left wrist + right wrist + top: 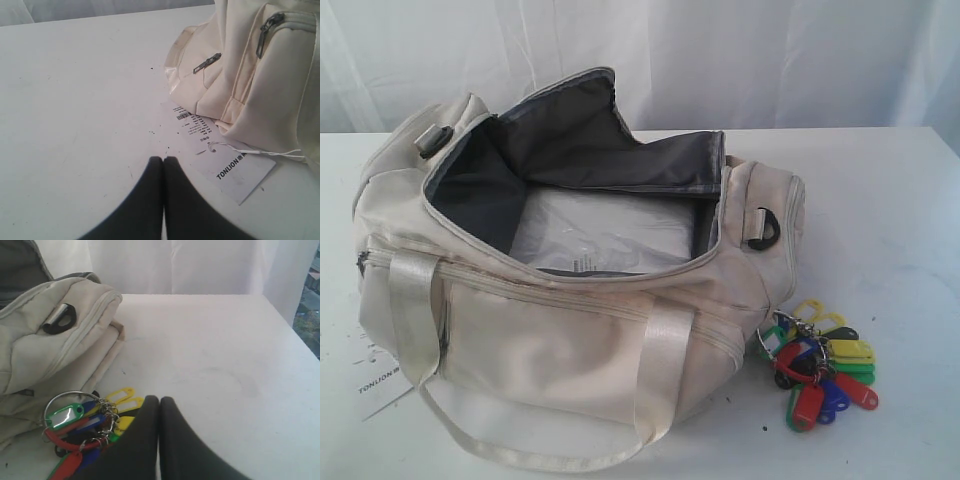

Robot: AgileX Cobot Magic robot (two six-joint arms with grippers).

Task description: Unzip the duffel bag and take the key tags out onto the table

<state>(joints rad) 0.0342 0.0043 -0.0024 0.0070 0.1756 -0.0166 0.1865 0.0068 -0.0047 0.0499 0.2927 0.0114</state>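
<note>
Cream duffel bag (570, 340) sits unzipped and gaping on the white tabletop (890, 190). The key tags (820, 370) lie outside, just beside its right-arm end, so the task looks done. Left fingers (150, 195) and right fingers (177, 435) are pressed together, empty.

Cream duffel bag (570, 340), multicoloured key tags (820, 370)
</note>
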